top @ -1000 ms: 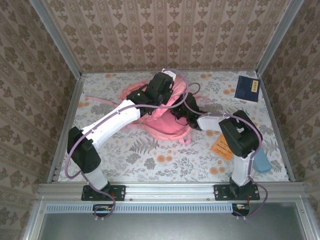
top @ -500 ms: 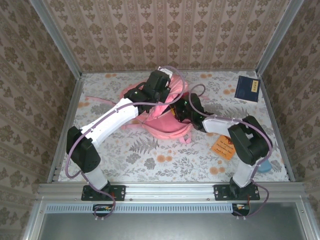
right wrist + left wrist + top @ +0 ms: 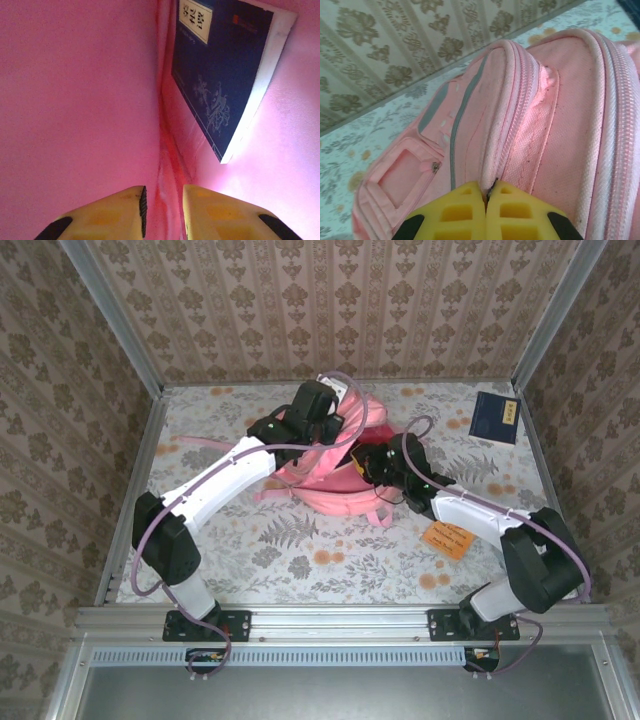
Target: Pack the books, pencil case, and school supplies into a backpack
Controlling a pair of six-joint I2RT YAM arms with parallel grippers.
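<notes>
The pink backpack (image 3: 335,492) lies mid-table with its mouth held up. My left gripper (image 3: 322,428) is shut on the backpack's zipper rim (image 3: 496,150), its yellow fingertips (image 3: 470,200) pinching the fabric. My right gripper (image 3: 358,465) reaches inside the backpack, where its jaws (image 3: 163,192) stand open on nothing, facing the pink lining (image 3: 75,100). One navy book (image 3: 220,75) leans against the lining inside. A second navy book (image 3: 495,417) lies at the table's back right. The orange-brown book (image 3: 447,538) lies near my right forearm. The pencil case and other school supplies are out of view.
Patterned walls and metal rails close the table in on three sides. A pink strap (image 3: 200,443) trails left from the backpack. My right arm's elbow (image 3: 540,560) sits low at the front right corner.
My right arm has stretched out, its elbow swinging down to the right and its gripper rising inside the backpack. The left gripper has kept its hold on the rim.
</notes>
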